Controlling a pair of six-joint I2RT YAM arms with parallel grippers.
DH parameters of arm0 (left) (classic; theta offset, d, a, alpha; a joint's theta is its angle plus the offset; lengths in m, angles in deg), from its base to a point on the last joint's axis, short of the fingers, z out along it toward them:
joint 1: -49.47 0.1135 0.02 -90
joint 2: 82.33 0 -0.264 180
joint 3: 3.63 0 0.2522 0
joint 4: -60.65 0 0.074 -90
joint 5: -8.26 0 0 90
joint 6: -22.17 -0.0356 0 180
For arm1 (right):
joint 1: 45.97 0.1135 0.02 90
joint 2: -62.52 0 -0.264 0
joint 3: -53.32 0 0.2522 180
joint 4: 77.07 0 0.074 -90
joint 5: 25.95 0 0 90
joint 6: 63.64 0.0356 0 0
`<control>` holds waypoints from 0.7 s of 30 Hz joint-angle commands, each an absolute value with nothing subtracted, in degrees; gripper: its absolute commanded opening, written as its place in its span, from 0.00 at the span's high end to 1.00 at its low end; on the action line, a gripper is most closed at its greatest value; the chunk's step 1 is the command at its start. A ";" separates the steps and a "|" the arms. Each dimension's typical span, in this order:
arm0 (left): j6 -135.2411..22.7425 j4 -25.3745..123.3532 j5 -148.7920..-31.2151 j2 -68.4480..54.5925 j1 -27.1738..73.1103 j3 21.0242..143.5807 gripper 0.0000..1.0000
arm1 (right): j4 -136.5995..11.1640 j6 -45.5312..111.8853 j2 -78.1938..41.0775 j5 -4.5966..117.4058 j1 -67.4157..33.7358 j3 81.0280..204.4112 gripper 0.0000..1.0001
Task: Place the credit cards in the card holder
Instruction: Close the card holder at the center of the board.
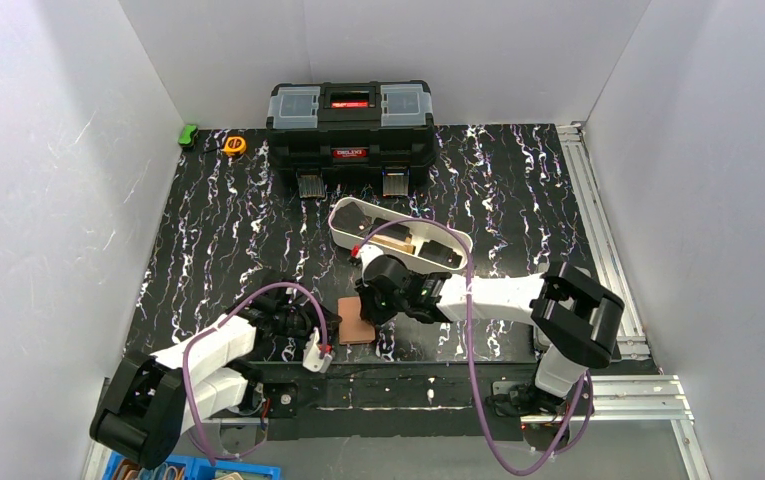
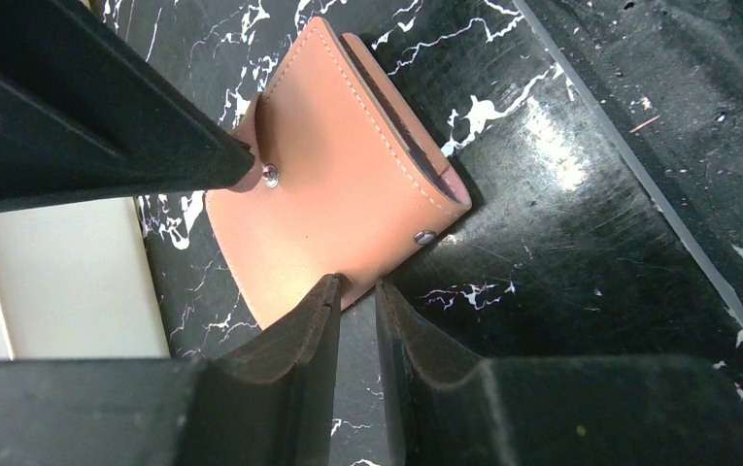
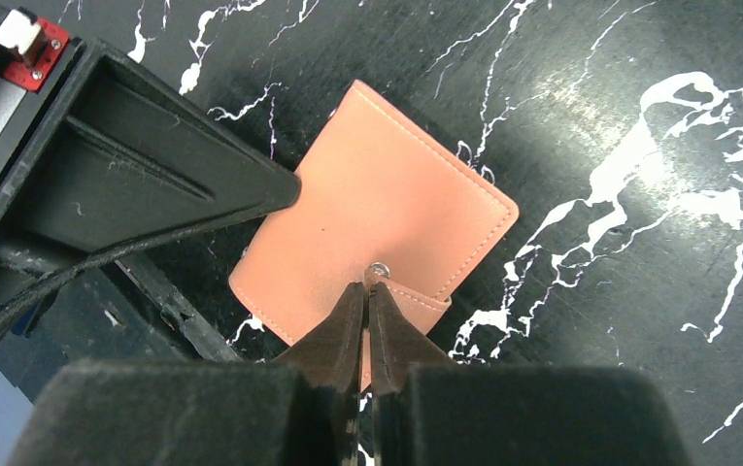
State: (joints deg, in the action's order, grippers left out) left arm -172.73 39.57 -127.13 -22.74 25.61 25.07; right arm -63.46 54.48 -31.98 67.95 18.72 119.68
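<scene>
**Near the table's front edge: card holder between two grippers**

At the left, the left gripper (image 2: 355,283) has its fingers a narrow slit apart, nothing visible between them, tips at the holder's rounded edge. The card holder (image 3: 387,214) lies flat and folded shut on the black, white-veined table (image 1: 218,240). It is squarish, smooth tan-pink leather with pale stitching. From above, its slightly longer side seems to run away from the arms. Its snap tab (image 3: 416,296) is turned toward the right gripper (image 3: 367,288), whose fingers are pinched closed on that tab. Behind, a black toolbox (image 1: 349,125) with clear-lidded compartments sits closed. In front of it, a white oval tray (image 1: 343,215) holds dark and tan pieces.
</scene>
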 commanded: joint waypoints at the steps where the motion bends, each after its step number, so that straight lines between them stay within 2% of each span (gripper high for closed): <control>1: -171.31 37.04 -126.79 -22.90 25.21 24.99 0.81 | -64.28 52.83 -33.01 68.37 20.19 121.21 0.87; 4: -170.65 37.00 -126.51 -23.01 25.04 25.07 0.81 | -64.50 52.97 -33.53 68.02 20.30 121.62 0.77; 14: -170.96 36.49 -126.04 -23.53 24.85 24.99 0.83 | -65.12 52.63 -33.31 66.28 20.30 122.76 0.60; 21: -170.97 35.74 -125.79 -23.76 24.73 25.34 0.84 | -63.40 50.95 -31.10 69.10 20.04 123.74 0.56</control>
State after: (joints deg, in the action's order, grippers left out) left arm -171.49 39.36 -125.71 -23.35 24.96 25.07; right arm -63.26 52.45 -33.55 67.16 20.10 121.37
